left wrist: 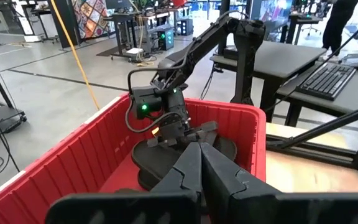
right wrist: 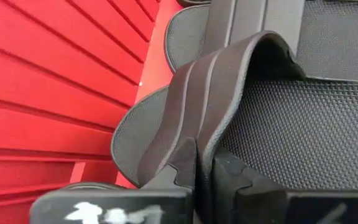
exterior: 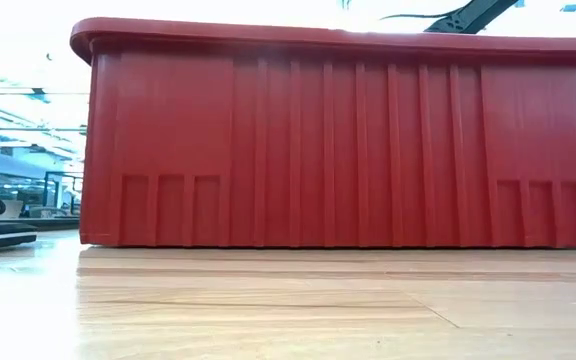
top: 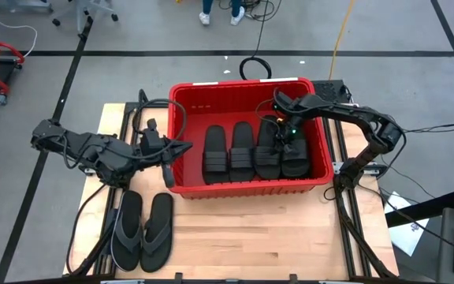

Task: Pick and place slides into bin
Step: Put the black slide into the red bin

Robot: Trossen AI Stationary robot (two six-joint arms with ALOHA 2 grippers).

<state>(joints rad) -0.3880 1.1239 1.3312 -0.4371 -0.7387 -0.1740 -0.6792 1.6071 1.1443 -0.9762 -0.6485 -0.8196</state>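
Note:
The red bin (top: 247, 188) stands at the table's middle and fills the low view (exterior: 338, 150). Several black ribbed-strap sandals lie inside it: four side by side (top: 228, 150) in a row. My right gripper (top: 284, 134) reaches down into the bin and is shut and empty at a sandal on the right. My left gripper (top: 181, 148) is shut and empty by the bin's left wall, looking over the rim (left wrist: 201, 165). Two thin thong flip-flops (top: 143, 230) lie flat on the table at the near left. My right gripper is at the edge of the sandal's ribbed strap (right wrist: 188, 124) with nothing between the two fingers, which come from above, slanting down into the bin. The sandal lies sole-down beside the other sandals in the bin.
The bin's walls stand close around my right gripper. Bare wooden tabletop (top: 274, 237) lies in front of the bin. Cables and frame rails run along both table sides. A desk with a keyboard (left wrist: 331, 78) stands beyond the table.

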